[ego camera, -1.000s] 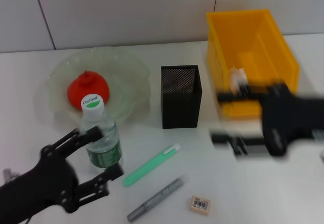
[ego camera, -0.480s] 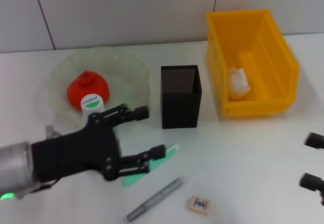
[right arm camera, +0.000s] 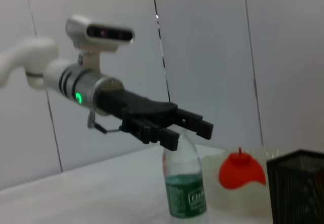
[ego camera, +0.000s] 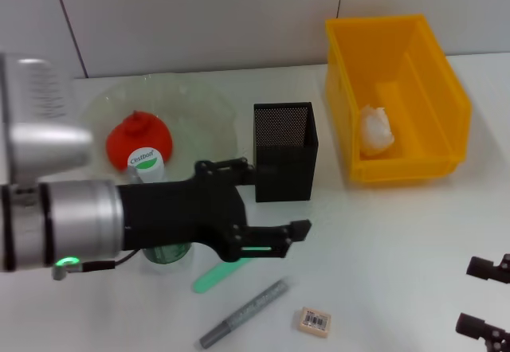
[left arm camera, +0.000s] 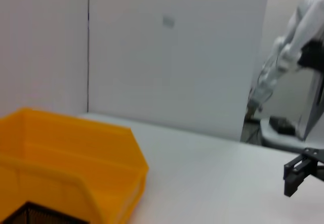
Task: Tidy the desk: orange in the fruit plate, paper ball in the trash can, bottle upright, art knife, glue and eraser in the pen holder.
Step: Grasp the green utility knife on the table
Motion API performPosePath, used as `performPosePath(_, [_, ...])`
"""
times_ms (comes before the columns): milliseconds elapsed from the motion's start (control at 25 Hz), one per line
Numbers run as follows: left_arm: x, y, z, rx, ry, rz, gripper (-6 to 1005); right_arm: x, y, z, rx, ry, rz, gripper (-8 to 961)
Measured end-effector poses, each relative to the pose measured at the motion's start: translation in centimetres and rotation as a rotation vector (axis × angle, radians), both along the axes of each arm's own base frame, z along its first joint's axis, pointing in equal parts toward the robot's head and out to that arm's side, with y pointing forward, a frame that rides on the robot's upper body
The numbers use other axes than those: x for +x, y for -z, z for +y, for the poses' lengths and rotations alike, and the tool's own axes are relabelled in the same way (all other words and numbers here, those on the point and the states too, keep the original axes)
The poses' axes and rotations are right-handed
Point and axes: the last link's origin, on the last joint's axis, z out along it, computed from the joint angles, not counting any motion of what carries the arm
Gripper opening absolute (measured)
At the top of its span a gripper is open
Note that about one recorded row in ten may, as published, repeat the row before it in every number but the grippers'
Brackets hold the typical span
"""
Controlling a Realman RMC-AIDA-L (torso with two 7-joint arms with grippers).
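While left tool gapes, orange in fruit plate, paper ball in trash can.

Bright, even light; soft focus

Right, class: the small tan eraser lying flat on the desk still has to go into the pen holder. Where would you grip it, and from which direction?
Come straight down from above and pinch the eraser across its two long side faces. It lies flat and low, so only its sides give the fingers purchase. The grey marker lies close beside it, so close across the sides clear of the marker.
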Motion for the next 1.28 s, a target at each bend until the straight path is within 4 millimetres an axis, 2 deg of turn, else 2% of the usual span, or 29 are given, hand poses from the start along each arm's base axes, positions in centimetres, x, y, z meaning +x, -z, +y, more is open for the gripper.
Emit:
performPosePath(280, [2.6, 1.1, 0.2, 0.000, -0.119, 0.239, 804, 0.3, 0.4, 0.1, -0.013, 0.018, -0.014, 728])
performPosePath(400, [4.0, 1.5, 0.7, -0.014, -0.175, 0.314, 801, 0.4, 0.5, 0.1, -0.023, 0.019, -0.020, 727])
performPosePath(560, [5.0, 2.1, 1.6, -0.027, -0.212, 0.403, 796, 0.4, 0.5, 0.2, -0.031, 0.017, -0.028, 725])
performPosePath(920, [5.8, 2.7, 2.0, -0.029, -0.210, 0.466, 786, 0.7, 0.6, 1.2, -0.001, 0.029, -0.063, 721])
performPosePath(1280, [5.8, 3.6, 2.3, 0.006, -0.219, 0.555, 776, 0.6, 1.9, 2.8, -0.003, 0.026, -0.083, 718])
